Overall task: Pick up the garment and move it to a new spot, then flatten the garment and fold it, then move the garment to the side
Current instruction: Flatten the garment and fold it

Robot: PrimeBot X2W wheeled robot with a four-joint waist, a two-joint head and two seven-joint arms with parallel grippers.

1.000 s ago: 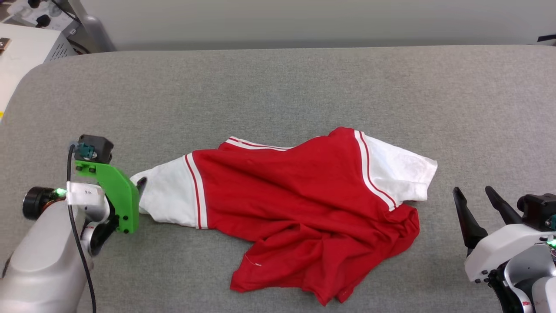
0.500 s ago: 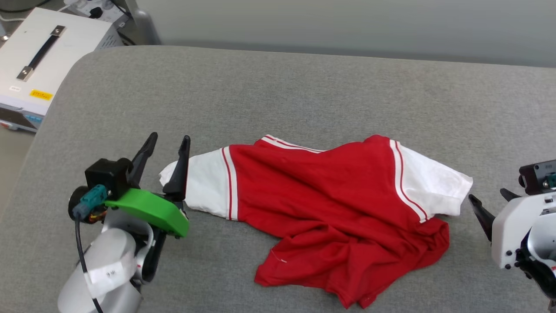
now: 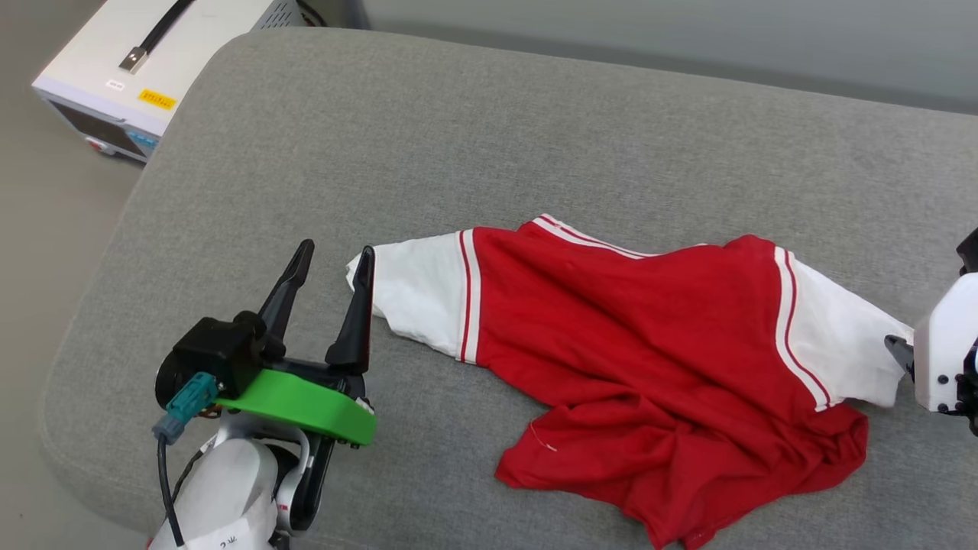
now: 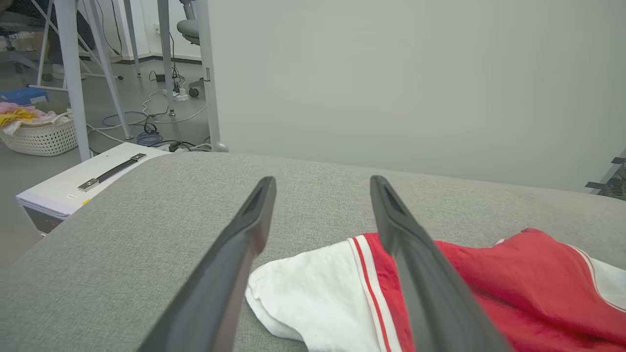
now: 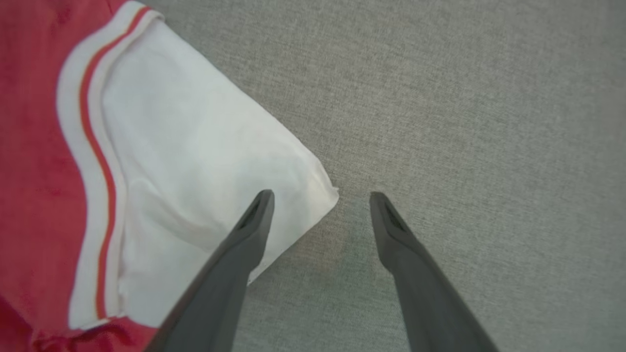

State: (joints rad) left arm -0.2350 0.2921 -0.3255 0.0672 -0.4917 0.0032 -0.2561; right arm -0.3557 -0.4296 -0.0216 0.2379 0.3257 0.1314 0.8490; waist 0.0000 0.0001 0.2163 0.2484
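Note:
The garment [image 3: 634, 359], a red shirt with white sleeves and striped trim, lies crumpled across the grey cushioned surface [image 3: 489, 137]. My left gripper [image 3: 335, 252] stands open just left of the white left sleeve [image 3: 416, 294], nothing between its fingers. In the left wrist view the left gripper [image 4: 323, 183] points over that sleeve [image 4: 313, 298]. At the right edge of the head view, my right arm's white housing [image 3: 943, 355] sits by the other sleeve [image 3: 848, 344]. In the right wrist view the right gripper [image 5: 320, 195] is open above that sleeve's corner [image 5: 210, 161]. Small lettering shows on my left arm.
A white equipment box [image 3: 145, 57] with a black handle stands on the floor off the surface's far left corner. A pale wall runs behind. In the left wrist view, metal legs, cables and a laundry basket [image 4: 41, 137] lie beyond on the floor.
The head camera has swung, shifting the whole scene right and turning it clockwise. My left gripper has risen from the left sleeve, opened a little wider and turned fingers-up beside it. The garment lies as before.

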